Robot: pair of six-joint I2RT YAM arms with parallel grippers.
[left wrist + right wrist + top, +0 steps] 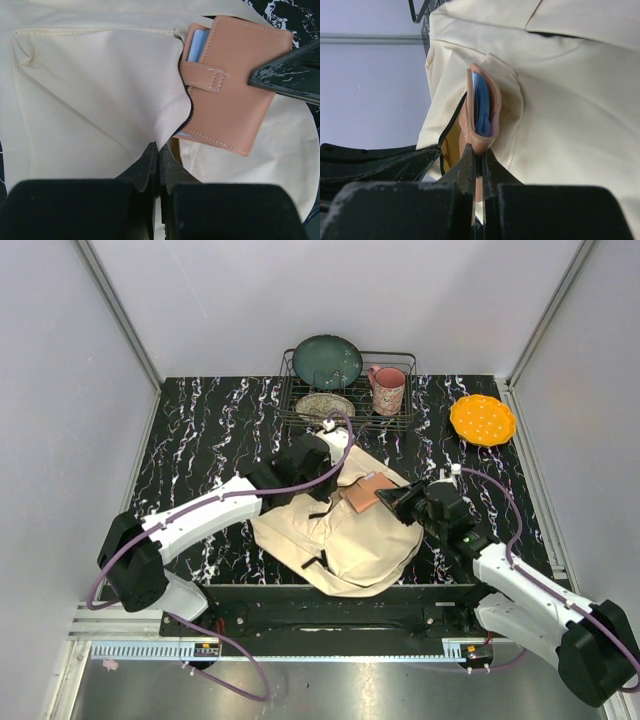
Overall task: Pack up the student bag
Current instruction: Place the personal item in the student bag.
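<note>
My left gripper (158, 151) is clamped on the zip edge of a pocket flap on the bag (345, 540), which lies flat on the table (200, 430) between both arms. My right gripper (480, 155) pinches the tan wallet (235, 100) by its edge, at the pocket mouth.

Overhead from behind, wrists close, sharing student bag (340, 540)
</note>
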